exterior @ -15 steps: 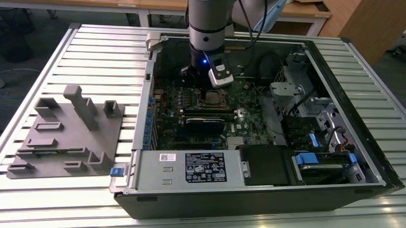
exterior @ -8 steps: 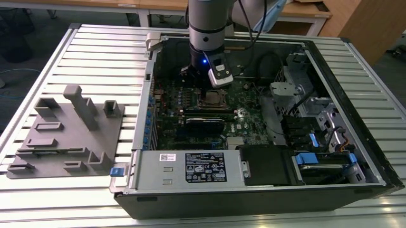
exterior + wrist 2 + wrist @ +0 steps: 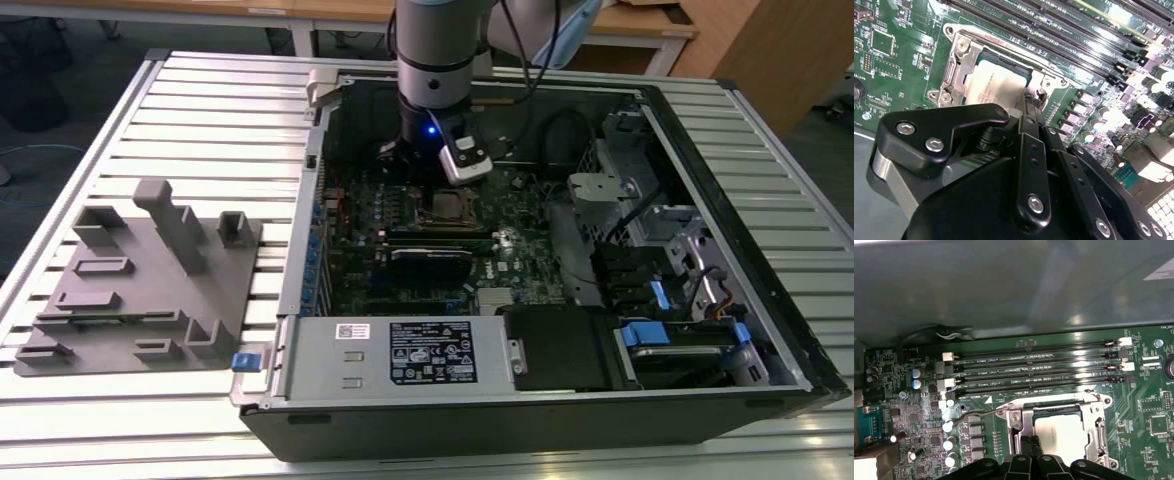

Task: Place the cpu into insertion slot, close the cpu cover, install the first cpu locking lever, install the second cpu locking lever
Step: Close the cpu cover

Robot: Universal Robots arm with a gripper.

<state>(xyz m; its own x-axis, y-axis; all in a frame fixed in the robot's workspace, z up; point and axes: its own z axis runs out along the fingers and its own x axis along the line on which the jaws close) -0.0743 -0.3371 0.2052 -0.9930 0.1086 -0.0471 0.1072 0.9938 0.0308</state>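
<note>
Currently the gripper (image 3: 1029, 441) (pressed together) sits beside the closed cpu cover (image 3: 1098, 432).

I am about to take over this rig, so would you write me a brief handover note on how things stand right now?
Pincer: shut, nothing visibly held, tips at the edge of the insertion slot.
Cpu: seated in the slot.
Cpu cover: looks lowered, framing the cpu.
Done: cpu placed; cover seemingly closed.
Left: both locking levers. One thin lever juts out beside the socket, apparently unlatched; I cannot make out the other.
</note>
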